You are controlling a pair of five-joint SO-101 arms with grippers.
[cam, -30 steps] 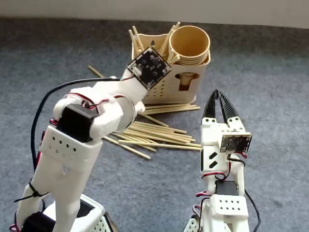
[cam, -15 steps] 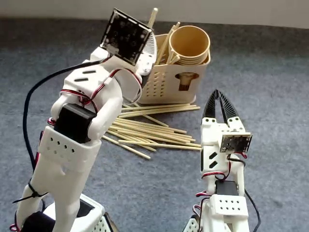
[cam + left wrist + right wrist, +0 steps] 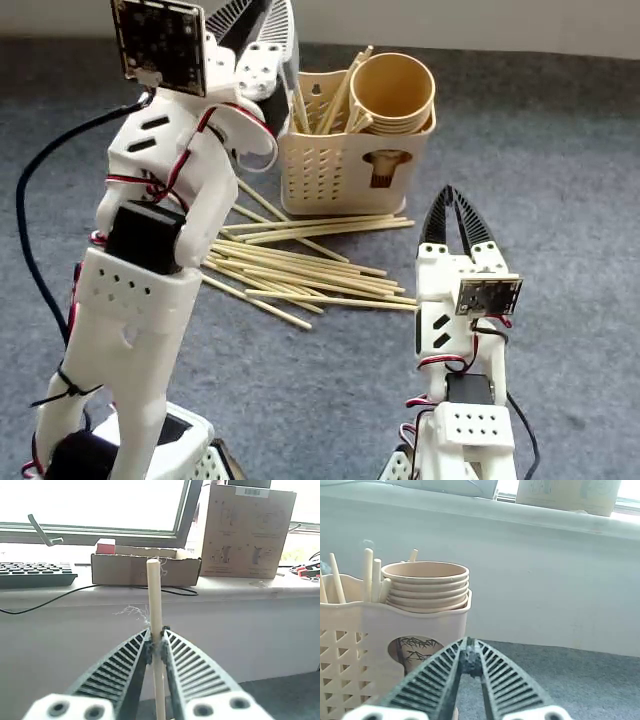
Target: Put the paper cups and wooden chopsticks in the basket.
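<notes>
We take the basket (image 3: 345, 175) as our landmark. Inside it, on the side nearer the right arm, nested paper cups (image 3: 392, 95) stand upright as one stack, and their rims rise above the basket's wall. Next to the stack, in the same basket, several wooden chopsticks (image 3: 335, 95) lean on end with their tips poking over the rim.

In front of the basket, loose chopsticks (image 3: 310, 270) lie in a flat, roughly parallel heap on the grey table cover (image 3: 560, 200). The nearest few rest just beside the basket's foot.

The left gripper (image 3: 156, 635) is raised high beside the basket, on the side away from the cups. Its fingers are clamped on a single chopstick (image 3: 154, 595), which sticks out past the fingertips.

The right gripper (image 3: 452, 215) sits low in front of the basket, beside the loose heap, and points toward the basket. Its jaws are pressed together with nothing between them.
</notes>
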